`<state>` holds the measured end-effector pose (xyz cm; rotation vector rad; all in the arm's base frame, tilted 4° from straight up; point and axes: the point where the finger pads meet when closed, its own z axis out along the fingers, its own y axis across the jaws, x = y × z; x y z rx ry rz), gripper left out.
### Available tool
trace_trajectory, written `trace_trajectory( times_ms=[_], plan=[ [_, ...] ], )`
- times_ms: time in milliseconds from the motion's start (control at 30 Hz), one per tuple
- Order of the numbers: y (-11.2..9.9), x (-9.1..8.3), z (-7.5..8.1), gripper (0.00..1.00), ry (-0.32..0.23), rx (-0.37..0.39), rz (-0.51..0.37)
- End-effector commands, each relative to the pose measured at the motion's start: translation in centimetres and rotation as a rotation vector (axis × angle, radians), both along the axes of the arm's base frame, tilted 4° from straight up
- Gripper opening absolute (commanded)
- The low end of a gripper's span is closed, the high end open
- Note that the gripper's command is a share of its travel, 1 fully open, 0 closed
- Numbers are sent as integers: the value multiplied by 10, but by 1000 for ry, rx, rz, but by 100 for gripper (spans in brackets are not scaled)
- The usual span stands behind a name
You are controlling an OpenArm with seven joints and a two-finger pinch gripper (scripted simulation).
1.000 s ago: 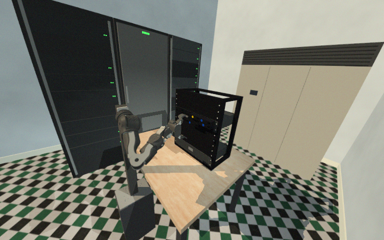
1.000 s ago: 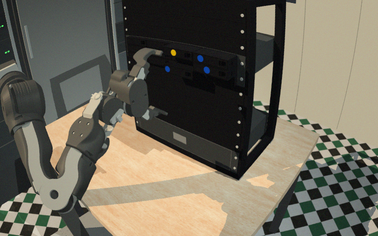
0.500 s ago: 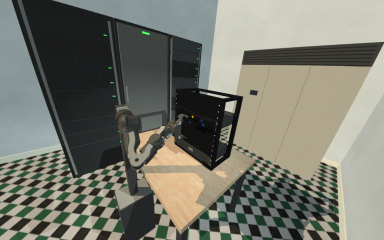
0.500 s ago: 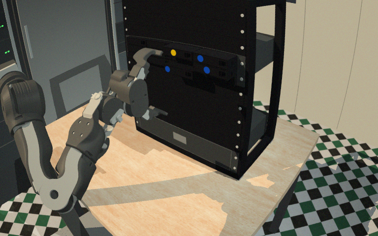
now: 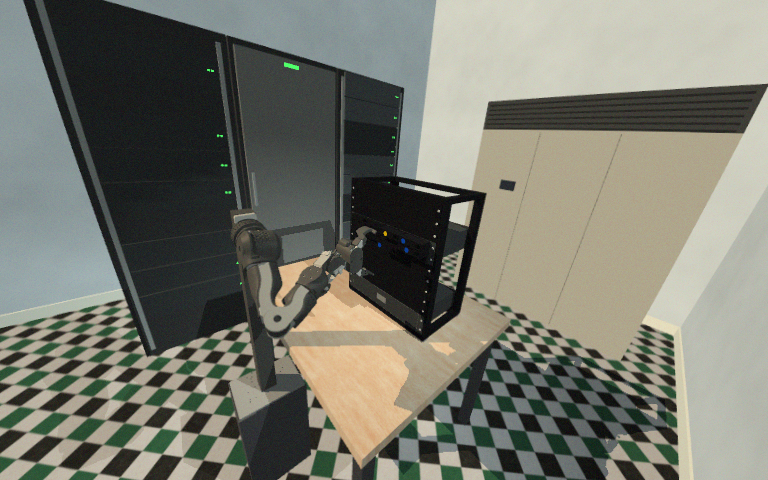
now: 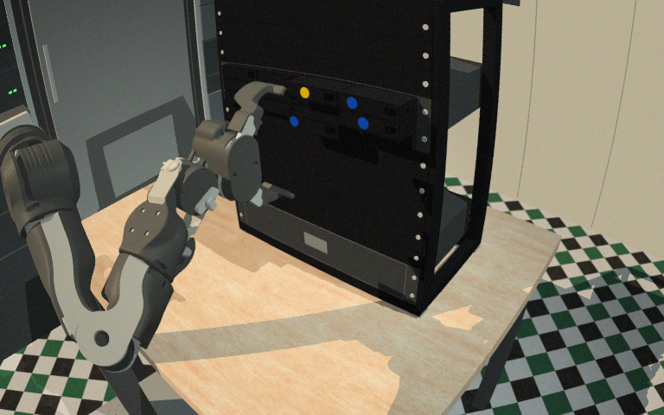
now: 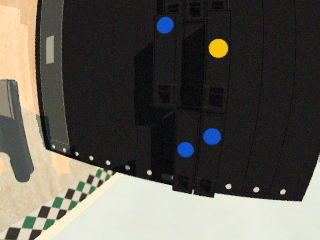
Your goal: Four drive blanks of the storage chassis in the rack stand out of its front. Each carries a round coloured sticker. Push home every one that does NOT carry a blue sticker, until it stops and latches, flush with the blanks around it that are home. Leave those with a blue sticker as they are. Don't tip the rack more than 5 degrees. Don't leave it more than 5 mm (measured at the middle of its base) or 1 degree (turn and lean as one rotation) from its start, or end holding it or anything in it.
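The black rack stands on the wooden table. Four drive blanks stand out of its front in two rows. The upper left one carries a yellow sticker; it also shows in the top view and the wrist view. The other three carry blue stickers. My gripper is open wide and empty, close to the left part of the rack front. Its upper fingertip is just left of the yellow-sticker blank; I cannot tell if it touches. The lower finger points at the plain panel below.
Tall dark server cabinets stand behind the table. A beige cabinet stands at the right. My arm's pedestal is at the table's left edge. The rack stands near the table's far right edge.
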<state>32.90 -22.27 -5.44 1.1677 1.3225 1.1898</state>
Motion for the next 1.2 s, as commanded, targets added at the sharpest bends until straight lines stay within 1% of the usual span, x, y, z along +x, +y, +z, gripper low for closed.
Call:
trace_trajectory(
  times_ms=[0,67,133,367,433,567,633,1167],
  plan=[
    [1,3,-1,100,4,-1,-14],
    [7,11,-1,100,4,-1,-14],
    [7,11,-1,100,4,-1,-14],
    [40,47,-1,100,4,-1,-13],
    [50,56,-3,100,10,-2,-13],
    [63,70,-3,100,10,-2,-13],
    [66,74,-3,100,10,-2,-13],
    [67,74,-2,100,8,-2,-12]
  ],
)
